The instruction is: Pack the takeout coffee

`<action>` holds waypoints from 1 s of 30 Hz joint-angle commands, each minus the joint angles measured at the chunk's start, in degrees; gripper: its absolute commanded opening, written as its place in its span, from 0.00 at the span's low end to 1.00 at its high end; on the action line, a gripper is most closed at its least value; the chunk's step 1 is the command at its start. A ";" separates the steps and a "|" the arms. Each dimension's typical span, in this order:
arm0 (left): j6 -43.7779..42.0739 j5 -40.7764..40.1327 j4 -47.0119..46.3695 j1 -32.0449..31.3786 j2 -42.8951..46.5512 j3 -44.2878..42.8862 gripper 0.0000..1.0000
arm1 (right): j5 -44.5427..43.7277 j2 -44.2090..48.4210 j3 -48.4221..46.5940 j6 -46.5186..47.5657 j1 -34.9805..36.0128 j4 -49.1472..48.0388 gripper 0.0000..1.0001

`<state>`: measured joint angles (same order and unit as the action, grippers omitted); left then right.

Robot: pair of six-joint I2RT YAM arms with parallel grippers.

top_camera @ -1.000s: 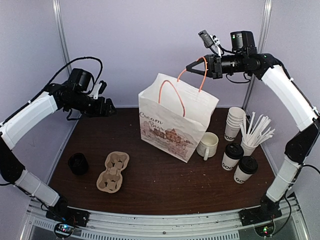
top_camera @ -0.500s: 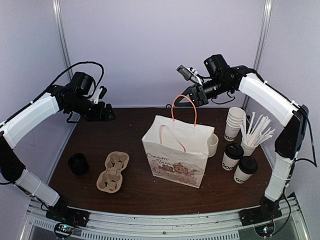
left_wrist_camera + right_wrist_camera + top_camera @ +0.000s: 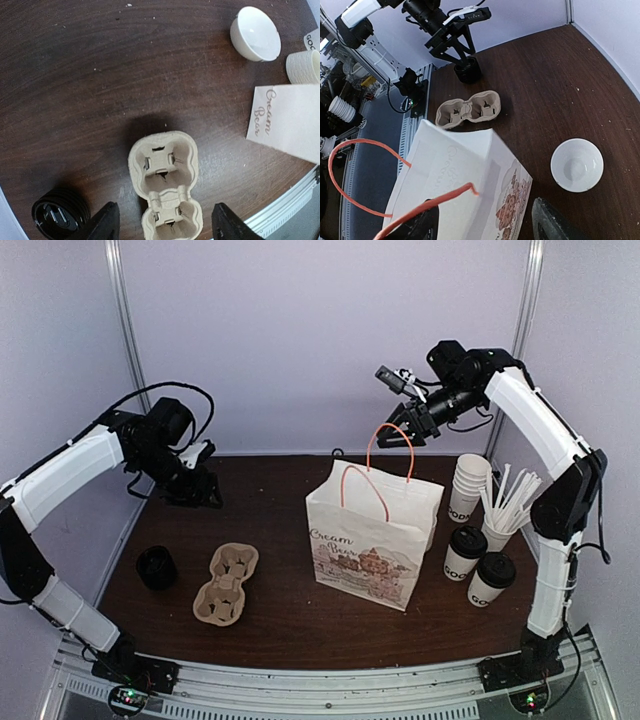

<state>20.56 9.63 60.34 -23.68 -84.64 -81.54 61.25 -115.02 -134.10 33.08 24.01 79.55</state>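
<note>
The takeout coffee, two white paper cups [image 3: 465,552] [image 3: 491,578] with black lids, stands at the right of the table, right of the white paper bag [image 3: 375,540]. The bag stands upright with its orange handles up. My right gripper [image 3: 403,432] hovers open just above the rear handle; in its wrist view [image 3: 485,222] the handle [image 3: 427,202] runs loose by the left finger, not pinched. My left gripper [image 3: 200,492] hangs open above the left of the table. The beige two-cup carrier [image 3: 165,180] lies below its spread fingers [image 3: 165,225].
A stack of black lids [image 3: 157,567] sits left of the carrier [image 3: 225,583]. Stacked white cups [image 3: 468,485] and a cup of straws [image 3: 510,505] stand behind the coffees. A white ceramic vessel [image 3: 577,165] sits behind the bag. Walls close the back and both sides.
The right arm carried the bag right, set it down beside the coffees, and opened off the handle. The left gripper dropped lower and its jaws narrowed slightly.
</note>
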 commanded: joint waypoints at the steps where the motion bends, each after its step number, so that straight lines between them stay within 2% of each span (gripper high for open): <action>1: -3.02 0.19 7.91 -1.91 2.43 -0.02 0.64 | -5.14 4.16 2.00 3.96 -1.11 4.15 0.67; 7: -0.95 -1.22 8.65 -6.54 1.72 4.30 0.62 | -7.89 7.96 11.38 1.06 -1.16 -3.05 0.69; 10: 3.05 -1.39 8.61 -8.45 0.56 6.38 0.61 | -9.33 6.58 8.38 0.31 -1.31 -0.81 0.69; 13: 6.06 -4.77 7.79 -11.61 -0.33 8.82 0.66 | -12.07 8.39 7.15 -1.44 -2.15 -1.46 0.69; 16: 8.51 -6.23 5.85 -12.13 -1.11 11.48 0.67 | -13.66 12.79 10.87 -4.28 -3.24 -6.42 0.69; 19: 9.31 -5.21 2.69 -12.18 -2.11 14.28 0.64 | -16.42 16.58 14.16 -6.08 -3.35 -10.41 0.70; 23: 10.14 -3.51 -1.53 -12.26 -3.00 18.07 0.59 | -21.76 18.20 14.37 -5.30 -3.44 -8.97 0.70; 30: 10.99 -1.76 -5.02 -12.87 -6.76 18.97 0.60 | -23.56 19.97 17.46 -5.10 -3.71 -8.96 0.71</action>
<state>30.13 6.55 59.40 -36.07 -89.38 -63.05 40.40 -95.53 -118.98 28.49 20.58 71.77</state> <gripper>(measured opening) 0.597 0.706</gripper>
